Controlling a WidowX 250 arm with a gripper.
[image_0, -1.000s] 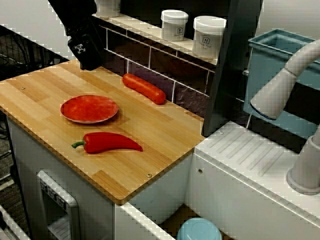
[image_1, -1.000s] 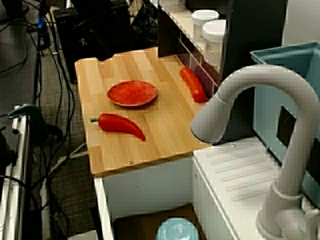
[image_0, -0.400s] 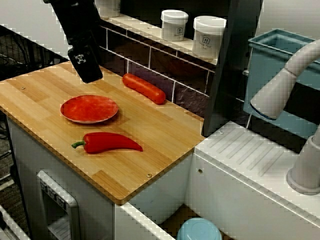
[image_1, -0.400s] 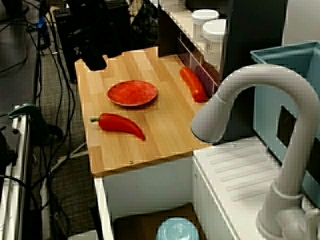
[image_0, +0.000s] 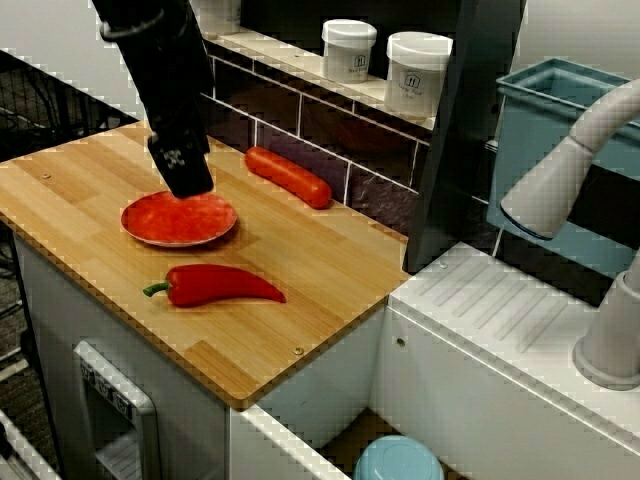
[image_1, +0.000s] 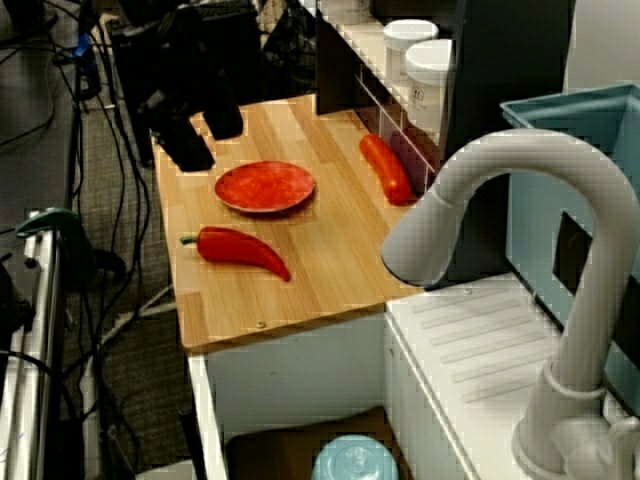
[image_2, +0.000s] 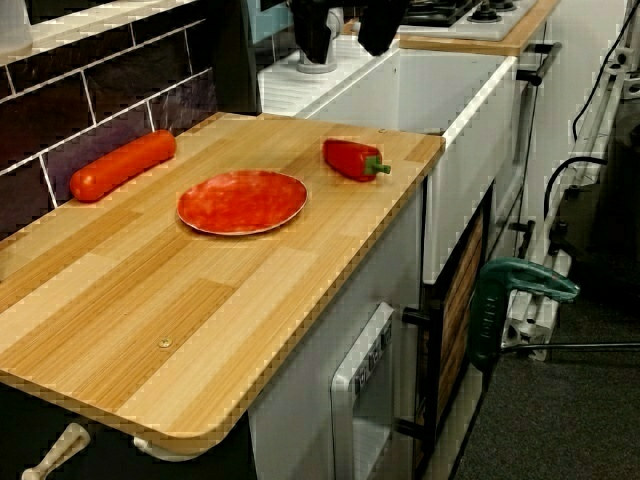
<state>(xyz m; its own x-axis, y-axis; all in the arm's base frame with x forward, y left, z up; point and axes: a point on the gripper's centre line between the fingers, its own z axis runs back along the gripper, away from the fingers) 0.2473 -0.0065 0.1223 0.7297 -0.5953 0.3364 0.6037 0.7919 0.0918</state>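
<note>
Nearest the front edge of the wooden counter (image_0: 330, 270), a red pepper (image_0: 215, 285) is seen lying on its side, close to the red plate (image_0: 172, 224) but apart from it. The plate is set flat behind it, and the black gripper (image_0: 185, 182) is held over the pepper, its fingers (image_1: 192, 152) spread wide with nothing between them. Farther back a red sausage (image_0: 288, 176) is laid along the tiled wall, and two white jars (image_0: 349, 50) are stood on the shelf above.
</note>
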